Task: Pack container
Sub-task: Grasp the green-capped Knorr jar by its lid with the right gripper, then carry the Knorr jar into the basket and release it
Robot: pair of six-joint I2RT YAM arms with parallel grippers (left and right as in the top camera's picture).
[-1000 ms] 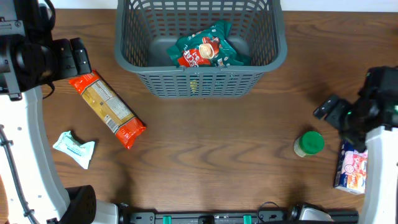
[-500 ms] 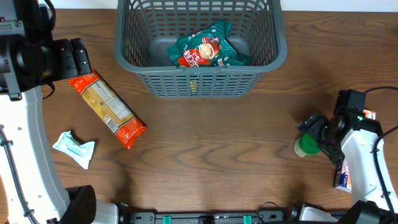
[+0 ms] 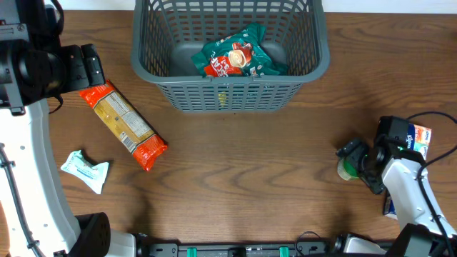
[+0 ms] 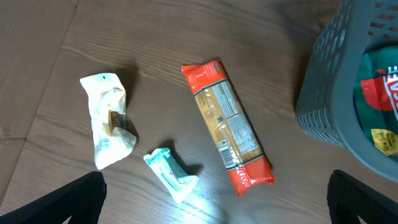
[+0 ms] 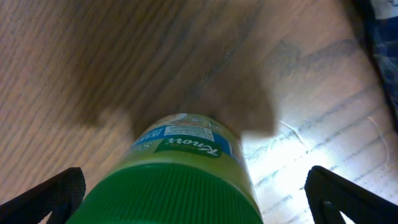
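My left gripper (image 4: 214, 205) hangs over the left side of the table, fingers (image 4: 62, 199) spread wide with nothing between them. Below it lies a pasta packet (image 4: 227, 127) with red ends, flat on the wood and just clear of the container's (image 4: 323, 93) lattice wall. Left of the pasta sit a crumpled white wrapper (image 4: 107, 121) and a small teal-and-white sachet (image 4: 171, 175). From overhead, the container (image 3: 228, 93) stands at the far middle of the table, and a red-and-green snack bag (image 3: 239, 56) lies on its base. Over on the right, my right gripper (image 5: 193, 205) is down at the Knorr jar (image 5: 180, 180). Its green lid fills the lower part of the wrist view, one finger out on each side, jaws wide and not closed on it. The jar (image 3: 347, 170) stands upright on the wood, well apart from the container. A printed carton (image 3: 418, 135) lies partly under my right arm.
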